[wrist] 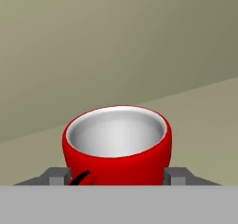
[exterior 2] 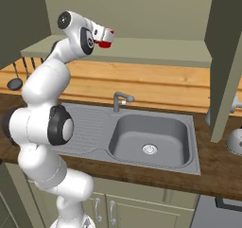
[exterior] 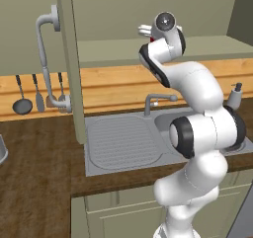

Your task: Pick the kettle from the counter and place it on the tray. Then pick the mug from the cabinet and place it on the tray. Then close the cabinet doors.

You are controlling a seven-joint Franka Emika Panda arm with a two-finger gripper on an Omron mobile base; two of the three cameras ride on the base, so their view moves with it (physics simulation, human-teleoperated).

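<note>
Here the mug [wrist: 117,144] is seen from the hand view sitting between the two fingers [wrist: 57,176], which stand one at each side of its red wall and appear to be clamped on it; its white inside faces the camera and a bit of its handle shows at the lower left. Behind it the olive back wall and the pale shelf of the cabinet [wrist: 116,42] are seen. In the right base view the gripper [exterior 2: 105,38] is raised high at the cabinet opening, above the pale shelf, with the red of the mug showing at its tip. The cabinet doors [exterior 2: 226,57] are swung open, one at each side of the sink [exterior 2: 149,137], which is set into the dark wood table [exterior: 34,178]. A faucet [exterior 2: 120,99] rises behind the basin. At the right edge of the right base view, part of the kettle [exterior 2: 235,141] is seen on the table. A soap bottle [exterior: 234,96] is partly hidden behind the arm in the left base view.
</note>
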